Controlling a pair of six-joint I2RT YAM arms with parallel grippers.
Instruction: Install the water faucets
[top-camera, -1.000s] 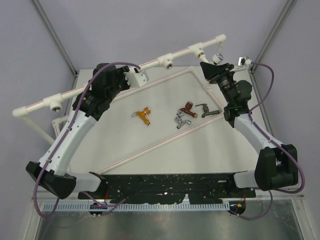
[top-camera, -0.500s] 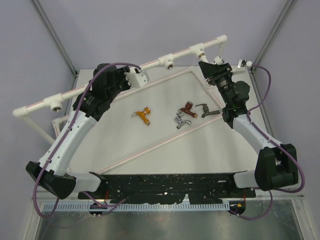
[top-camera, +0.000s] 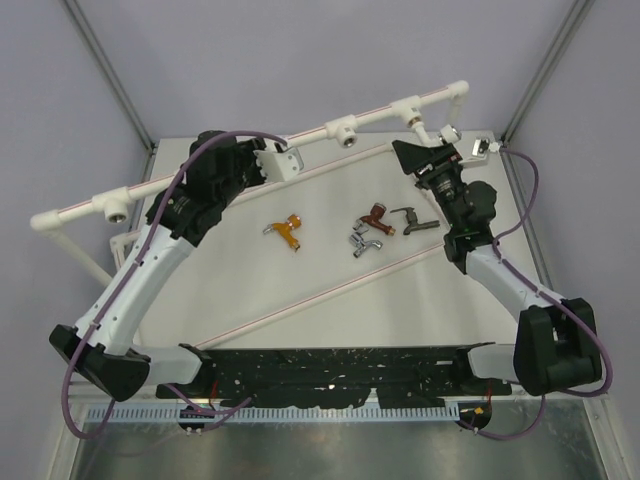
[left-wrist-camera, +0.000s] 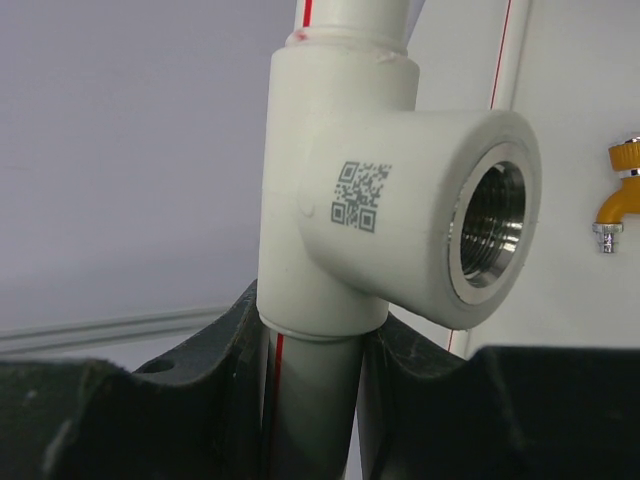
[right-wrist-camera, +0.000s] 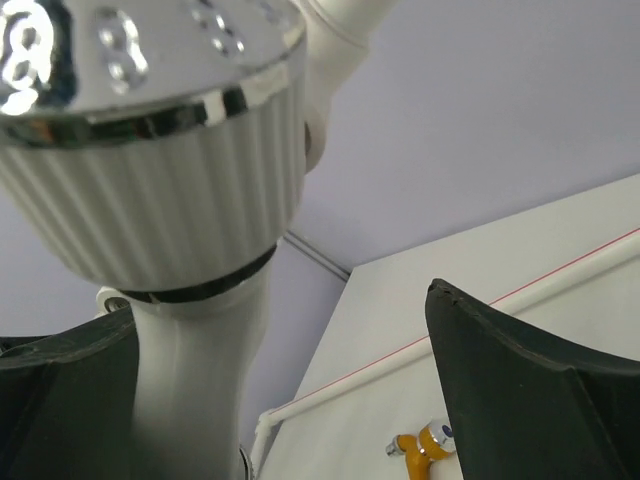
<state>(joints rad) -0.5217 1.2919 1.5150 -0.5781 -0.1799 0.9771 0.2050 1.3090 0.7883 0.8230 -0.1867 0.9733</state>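
Observation:
My left gripper (top-camera: 268, 160) is shut on the raised white pipe frame (top-camera: 200, 170), its fingers clamped on the pipe (left-wrist-camera: 310, 400) just below a tee socket (left-wrist-camera: 400, 200). The white faucet (top-camera: 445, 133) sticks out of the rightmost tee (top-camera: 410, 108). My right gripper (top-camera: 440, 148) stands open around it; the ribbed white knob with its chrome cap (right-wrist-camera: 150, 180) sits close to the left finger, apart from the right one. On the table lie the orange-gold faucet (top-camera: 288, 230), the copper-brown one (top-camera: 375, 215), the chrome one (top-camera: 365, 243) and the dark bronze one (top-camera: 410, 220).
Two more tee sockets (top-camera: 345, 130) (top-camera: 115, 208) on the raised pipe show bare holes. Lower runs of the frame cross the table, one along the back (top-camera: 340, 165) and one diagonally (top-camera: 330, 290). The small metal part (top-camera: 487, 147) at the back right is the camera on my right gripper.
My right gripper has opened and let go of the white faucet. The raised pipe with its tees has shifted slightly to the right. The left gripper keeps its hold.

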